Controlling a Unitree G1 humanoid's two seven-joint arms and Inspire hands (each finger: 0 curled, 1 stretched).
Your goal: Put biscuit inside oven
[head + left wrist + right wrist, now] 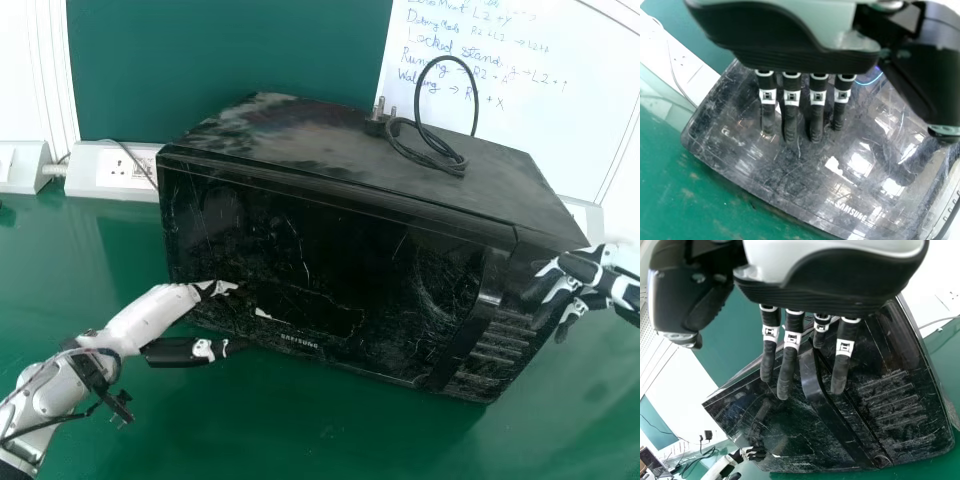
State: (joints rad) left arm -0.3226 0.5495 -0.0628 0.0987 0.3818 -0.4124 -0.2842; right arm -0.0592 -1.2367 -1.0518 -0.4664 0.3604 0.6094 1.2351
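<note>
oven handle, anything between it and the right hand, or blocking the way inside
Nothing visible stands between the right hand and the handle. The way inside the oven is blocked by its shut door. The power cord lies on top, away from the door's front.

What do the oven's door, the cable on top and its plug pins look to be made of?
Oven door: glossy black glass or hard plastic, the look leaves it open; it mirrors bright patches between scratches.
Cable: probably rubber or soft plastic over wire, fairly dull black, curving in smooth loops.
Plug pins: likely metal, pale grey against the black plug.
</note>
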